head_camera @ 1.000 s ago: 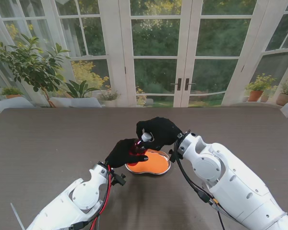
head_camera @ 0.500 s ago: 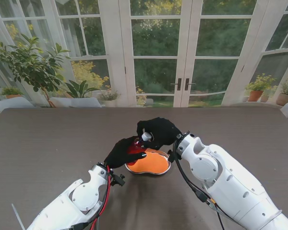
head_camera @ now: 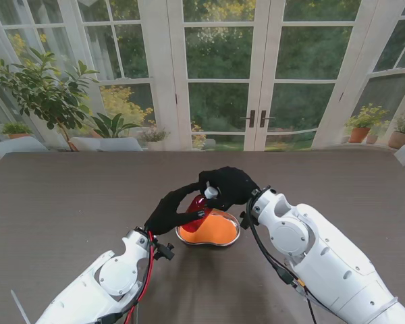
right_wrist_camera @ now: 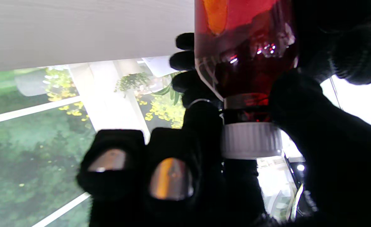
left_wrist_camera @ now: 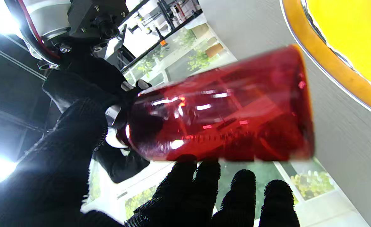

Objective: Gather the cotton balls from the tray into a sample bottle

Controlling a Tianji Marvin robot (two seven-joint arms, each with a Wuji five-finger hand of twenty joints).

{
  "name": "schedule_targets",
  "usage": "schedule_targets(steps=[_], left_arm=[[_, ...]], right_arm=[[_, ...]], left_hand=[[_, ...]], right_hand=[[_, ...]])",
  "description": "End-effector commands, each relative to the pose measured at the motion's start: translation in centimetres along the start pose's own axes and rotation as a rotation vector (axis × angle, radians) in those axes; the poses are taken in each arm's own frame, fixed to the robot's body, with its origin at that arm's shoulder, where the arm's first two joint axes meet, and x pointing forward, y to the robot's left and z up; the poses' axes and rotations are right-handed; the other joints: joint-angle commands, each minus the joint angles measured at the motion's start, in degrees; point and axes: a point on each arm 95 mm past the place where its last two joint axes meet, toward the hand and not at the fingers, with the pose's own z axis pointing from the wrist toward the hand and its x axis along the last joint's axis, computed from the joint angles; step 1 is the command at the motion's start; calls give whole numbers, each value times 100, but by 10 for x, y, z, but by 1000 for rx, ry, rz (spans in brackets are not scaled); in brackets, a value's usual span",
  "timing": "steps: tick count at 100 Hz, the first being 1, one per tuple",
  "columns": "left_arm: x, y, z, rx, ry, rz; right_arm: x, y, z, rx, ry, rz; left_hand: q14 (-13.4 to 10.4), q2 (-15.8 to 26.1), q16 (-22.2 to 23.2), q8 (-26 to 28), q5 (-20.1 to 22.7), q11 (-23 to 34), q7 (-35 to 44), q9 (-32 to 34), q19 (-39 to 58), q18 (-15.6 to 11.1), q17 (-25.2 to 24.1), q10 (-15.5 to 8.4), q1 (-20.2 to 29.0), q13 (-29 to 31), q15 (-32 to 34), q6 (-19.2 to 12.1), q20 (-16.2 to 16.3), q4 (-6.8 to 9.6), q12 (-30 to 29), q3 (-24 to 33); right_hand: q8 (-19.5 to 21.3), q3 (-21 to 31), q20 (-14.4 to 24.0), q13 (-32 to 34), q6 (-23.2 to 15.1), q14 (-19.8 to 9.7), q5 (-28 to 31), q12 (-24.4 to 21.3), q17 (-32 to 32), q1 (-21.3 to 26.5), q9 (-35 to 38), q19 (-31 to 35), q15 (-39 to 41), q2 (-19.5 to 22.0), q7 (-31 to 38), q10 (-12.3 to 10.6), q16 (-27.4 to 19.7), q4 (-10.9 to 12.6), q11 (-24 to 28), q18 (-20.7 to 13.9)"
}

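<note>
Compared with 1 second ago, the red sample bottle (head_camera: pixel 197 204) sits about as high but more tilted over the orange tray (head_camera: pixel 209 231); left hand (head_camera: pixel 170 210) fingers are open around its body, right hand (head_camera: pixel 226 185) pinches the white cap (right_wrist_camera: pixel 251 140)

Both white arms rise from the near corners and bend inward, so the two black-gloved hands meet over the middle of the table. The left hand (head_camera: pixel 170 210) is lifted off the surface, its fingers (left_wrist_camera: pixel 204 176) stretched forward along the underside of a red bottle (head_camera: pixel 196 205) and the thumb on the other side. The right hand (head_camera: pixel 228 185) reaches in from the near right, wrist bent, fingers (right_wrist_camera: pixel 201 126) and thumb curled round the bottle's white cap (right_wrist_camera: pixel 251 140)
</note>
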Motion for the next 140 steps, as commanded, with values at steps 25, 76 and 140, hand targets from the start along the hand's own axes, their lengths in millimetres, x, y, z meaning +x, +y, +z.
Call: schedule_targets(steps=[25,76,140], left_arm=[[-12,-11,-9,-15,-64,39],[-20,-22,-22,5,-104,103],[-17,-26,-27,23,-112,109]], right_arm=[[-25,19,-14,71,-110,-91],[-81,33,-33,211,-325,-253],[-117,14,-44,295,-405,-360]], left_hand=[[-13,310,32,105,479,107,232,274,-196,-19,57,-86,-8,18,7,-727,328,212,53,201],[105,445,136,224,715,128,310,514,-194,56,126,-17,51,160,99,-730,562,211,183,187],[136,458,154,285,807,132,320,623,-251,72,122,20,63,161,86,-697,661,213,262,162]], right_hand=[[575,849,137,134,-347,-677,336,104,203,526,262,304,224,453,1247,-428,67,172,306,-450],[665,850,41,126,-431,-581,245,52,71,487,121,-51,-26,517,1145,-478,-55,154,264,-311],[617,707,134,117,-570,-140,-11,-250,-796,325,-235,-363,-999,687,907,-573,-567,166,19,309]])
